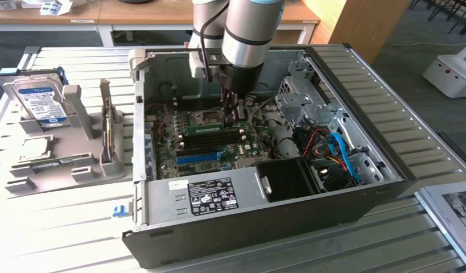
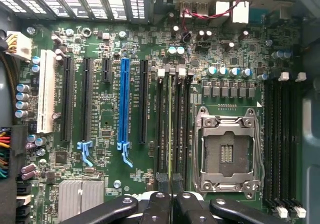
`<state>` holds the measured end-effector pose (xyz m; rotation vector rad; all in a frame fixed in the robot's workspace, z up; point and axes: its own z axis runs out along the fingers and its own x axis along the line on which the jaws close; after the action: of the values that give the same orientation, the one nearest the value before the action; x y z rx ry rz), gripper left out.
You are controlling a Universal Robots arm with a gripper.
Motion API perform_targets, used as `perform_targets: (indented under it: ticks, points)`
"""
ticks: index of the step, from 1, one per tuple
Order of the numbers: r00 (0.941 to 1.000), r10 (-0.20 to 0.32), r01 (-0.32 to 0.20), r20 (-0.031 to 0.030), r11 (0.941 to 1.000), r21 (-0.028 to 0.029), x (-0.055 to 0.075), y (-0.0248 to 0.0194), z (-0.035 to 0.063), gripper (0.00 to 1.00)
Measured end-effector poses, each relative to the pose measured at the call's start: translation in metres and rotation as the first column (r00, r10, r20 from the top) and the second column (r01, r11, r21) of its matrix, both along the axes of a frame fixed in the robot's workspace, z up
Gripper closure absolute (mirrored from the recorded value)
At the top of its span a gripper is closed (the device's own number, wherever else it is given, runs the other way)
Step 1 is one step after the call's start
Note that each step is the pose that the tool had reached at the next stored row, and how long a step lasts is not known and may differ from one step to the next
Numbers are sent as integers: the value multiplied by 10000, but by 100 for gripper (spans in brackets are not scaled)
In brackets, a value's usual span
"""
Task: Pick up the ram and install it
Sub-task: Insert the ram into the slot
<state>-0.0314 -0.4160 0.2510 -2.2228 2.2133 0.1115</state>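
Observation:
In the wrist view the ram [image 2: 170, 134] appears edge-on as a thin green line. It runs along one of the black memory slots [image 2: 161, 129] between the blue expansion slot [image 2: 124, 98] and the empty CPU socket [image 2: 227, 154]. My gripper [image 2: 170, 200] is shut on the ram's near end, its black fingers [image 2: 156, 206] pressed together on either side. In the exterior view the gripper [image 1: 234, 114] reaches down inside the open computer case, just above the motherboard [image 1: 210, 145]. How deep the ram sits in its slot cannot be told.
The case walls [image 1: 369, 114], drive cage [image 1: 301, 96], cables [image 1: 339, 153] and power supply [image 1: 210, 196] crowd around the board. On the exterior view's left, a grey holder [image 1: 66, 162] carries a hard drive [image 1: 41, 102] and an upright card [image 1: 107, 133]. More memory slots [image 2: 282, 144] lie beyond the socket.

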Motion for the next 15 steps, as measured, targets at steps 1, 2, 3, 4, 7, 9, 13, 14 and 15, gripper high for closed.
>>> perform_targets:
  ticks: [1, 2, 3, 4, 7, 9, 13, 14, 15]
  points:
    - [10000, -1, 1, 0, 10000, 0, 0, -8, 0, 88]
    - [10000, 0, 0, 0, 10000, 0, 0, -16, 0, 88]
    - [10000, -1, 1, 0, 10000, -1, 0, -23, 0, 88]
    - [10000, -1, 1, 0, 10000, 0, -1, -28, 0, 88]
    - [10000, -1, 1, 0, 10000, 0, 0, -29, 0, 88]
    - [10000, 0, 0, 0, 10000, 0, 0, -29, 0, 88]
    - [10000, 0, 0, 2, 10000, 0, -31, -30, -2, 88]
    - [10000, -1, 1, 2, 10000, 0, -35, -29, -2, 88]
    - [10000, 0, 0, 2, 10000, -1, -35, -30, -1, 88]
